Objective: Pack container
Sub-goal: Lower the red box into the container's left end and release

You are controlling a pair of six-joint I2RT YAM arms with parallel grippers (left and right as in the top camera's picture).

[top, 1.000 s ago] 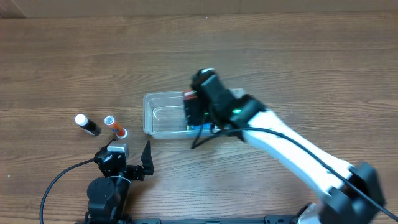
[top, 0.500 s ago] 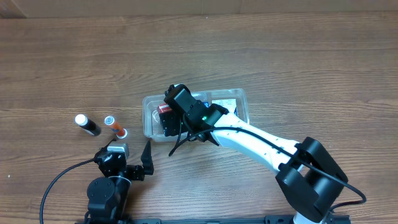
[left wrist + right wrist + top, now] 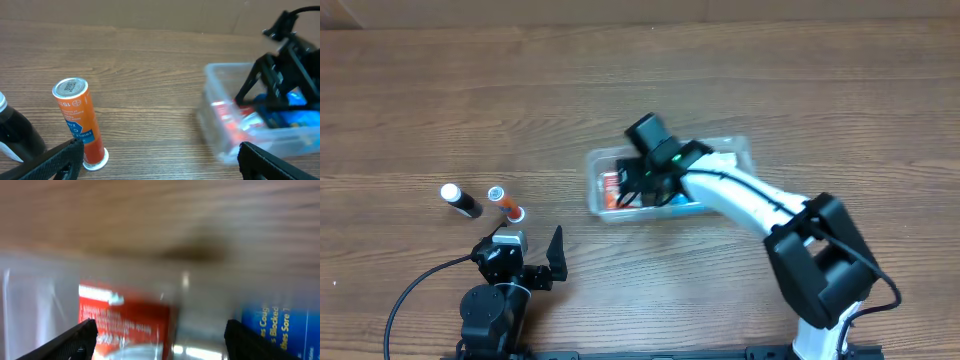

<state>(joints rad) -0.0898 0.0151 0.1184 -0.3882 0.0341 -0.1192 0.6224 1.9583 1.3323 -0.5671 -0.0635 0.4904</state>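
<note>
The clear plastic container lies at the table's middle. A red box sits at its left end and a blue box along its near side. My right gripper is open and reaches down into the container's left part, just right of the red box. In the right wrist view the red box and the blue box show blurred behind the container wall, with the open fingers wide apart. My left gripper is open and empty at the front left.
An orange tube with a white cap and a black bottle stand left of the container. In the left wrist view the tube is near the left finger, the bottle at the edge, and the container to the right.
The container has slid to the right. My right gripper carried the red box to the container's left end and now stands open beside it. The left arm has not moved.
</note>
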